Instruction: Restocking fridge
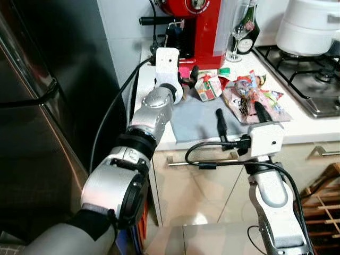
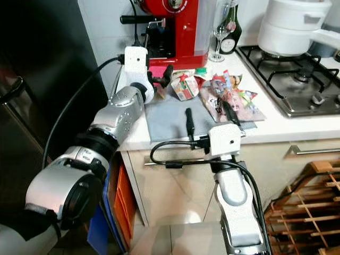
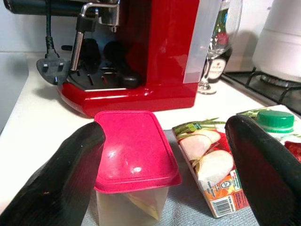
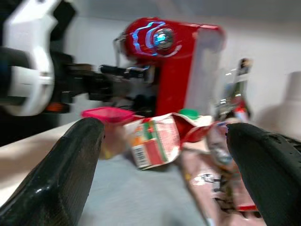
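Note:
A clear tub with a pink lid point(image 3: 136, 150) stands on the counter in front of the red coffee machine point(image 1: 196, 26). My left gripper point(image 1: 188, 76) is open, its fingers point(image 3: 61, 183) on either side of the tub, not closed on it. Beside the tub lies a small juice carton with a green cap point(image 1: 208, 86), and further right a heap of colourful snack packets point(image 1: 255, 98). Lower down, my right gripper point(image 1: 240, 117) is open over the grey mat point(image 1: 194, 119), one finger above the packets, holding nothing.
The dark steel fridge point(image 1: 32, 133) stands shut on the left. A wine glass point(image 1: 236, 32) and a bottle point(image 1: 248, 26) sit behind the packets. A gas hob point(image 1: 308, 79) with a white pot point(image 1: 308, 26) is at the right. Cabinet fronts lie below the counter edge.

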Robot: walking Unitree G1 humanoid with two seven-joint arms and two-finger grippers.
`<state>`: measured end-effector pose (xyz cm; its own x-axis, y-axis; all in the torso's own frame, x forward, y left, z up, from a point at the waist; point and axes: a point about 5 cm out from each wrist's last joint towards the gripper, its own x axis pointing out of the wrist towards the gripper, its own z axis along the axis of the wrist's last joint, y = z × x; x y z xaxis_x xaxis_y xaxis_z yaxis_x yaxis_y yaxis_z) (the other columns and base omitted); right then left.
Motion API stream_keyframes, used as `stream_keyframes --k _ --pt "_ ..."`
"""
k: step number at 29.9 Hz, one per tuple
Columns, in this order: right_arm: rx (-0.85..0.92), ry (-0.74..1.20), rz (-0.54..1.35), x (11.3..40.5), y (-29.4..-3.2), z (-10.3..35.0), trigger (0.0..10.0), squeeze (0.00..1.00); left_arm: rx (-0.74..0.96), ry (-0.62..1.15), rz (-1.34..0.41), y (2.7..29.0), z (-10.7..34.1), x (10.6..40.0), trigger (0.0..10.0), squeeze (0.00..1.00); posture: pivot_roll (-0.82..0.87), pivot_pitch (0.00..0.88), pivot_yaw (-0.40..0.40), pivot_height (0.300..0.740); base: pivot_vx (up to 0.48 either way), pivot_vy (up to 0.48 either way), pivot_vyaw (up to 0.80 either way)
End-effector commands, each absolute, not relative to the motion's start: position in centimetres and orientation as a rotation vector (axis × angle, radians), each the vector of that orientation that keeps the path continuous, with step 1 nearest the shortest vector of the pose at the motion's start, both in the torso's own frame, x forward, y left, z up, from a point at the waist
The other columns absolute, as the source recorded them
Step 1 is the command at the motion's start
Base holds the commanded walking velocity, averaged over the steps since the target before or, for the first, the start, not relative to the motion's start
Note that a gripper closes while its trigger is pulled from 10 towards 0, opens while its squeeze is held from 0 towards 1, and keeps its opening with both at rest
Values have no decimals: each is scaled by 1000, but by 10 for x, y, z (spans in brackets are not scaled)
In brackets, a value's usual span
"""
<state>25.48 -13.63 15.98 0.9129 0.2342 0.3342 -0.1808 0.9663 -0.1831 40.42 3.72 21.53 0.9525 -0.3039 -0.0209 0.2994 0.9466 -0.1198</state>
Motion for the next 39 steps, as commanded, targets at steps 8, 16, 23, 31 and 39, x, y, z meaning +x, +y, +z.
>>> stream_keyframes --k 8,16,23,31,39 --pt "-146 -341 245 248 -139 160 10000 0 -92 59 -287 38 218 408 10000 0 -205 0 95 740 0 0 0" --pt "-138 -317 253 242 -138 158 10000 0 -107 84 -239 41 217 410 10000 0 -220 14 103 740 0 0 0" --pt "-144 -306 249 238 -140 158 10000 0 -132 107 -235 37 210 408 10000 0 -238 33 101 740 0 0 0" --pt "-136 -310 281 231 -139 163 10000 0 -92 102 -241 31 211 407 10000 0 -259 57 103 740 0 0 0" --pt "-143 -288 279 224 -141 161 10000 0 -72 111 -228 31 211 407 10000 0 -277 79 112 740 0 0 0"
